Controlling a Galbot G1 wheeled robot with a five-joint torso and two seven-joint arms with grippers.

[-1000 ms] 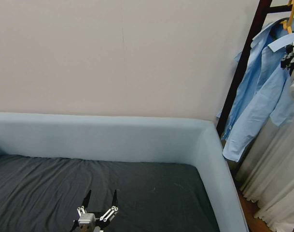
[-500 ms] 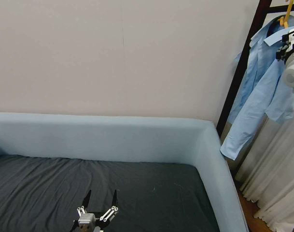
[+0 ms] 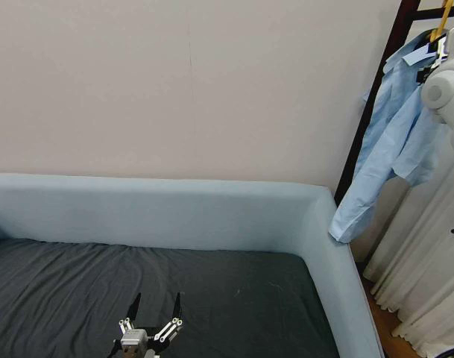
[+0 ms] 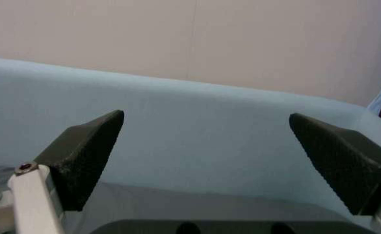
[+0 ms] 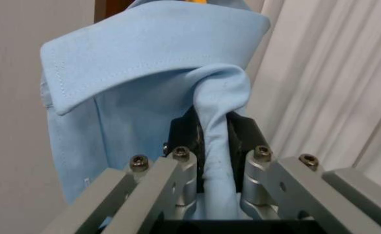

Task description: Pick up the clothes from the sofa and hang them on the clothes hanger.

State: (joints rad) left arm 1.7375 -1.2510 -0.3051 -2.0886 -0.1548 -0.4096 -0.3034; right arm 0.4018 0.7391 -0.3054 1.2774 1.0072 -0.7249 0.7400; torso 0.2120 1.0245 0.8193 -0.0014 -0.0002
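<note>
A light blue shirt point(image 3: 391, 142) hangs at the upper right from a yellow hanger point(image 3: 443, 19), beside the dark wooden rack post point(image 3: 372, 104). My right gripper point(image 3: 432, 60) is raised up there; in the right wrist view this gripper point(image 5: 211, 131) is shut on a fold of the shirt point(image 5: 145, 63) just below its collar. One sleeve dangles down to the sofa's armrest corner. My left gripper point(image 3: 156, 309) hovers low over the sofa's dark seat point(image 3: 77, 283), fingers spread open. In the left wrist view, the same left gripper point(image 4: 207, 161) holds nothing.
The sofa's pale blue backrest point(image 3: 159, 212) runs across the view and turns into an armrest point(image 3: 338, 298) on the right. White curtains point(image 3: 428, 261) hang behind the rack. A plain wall stands behind the sofa.
My right gripper has lifted the shirt higher and to the left toward the rack post; the dangling sleeve has swung left. The left arm has stayed still.
</note>
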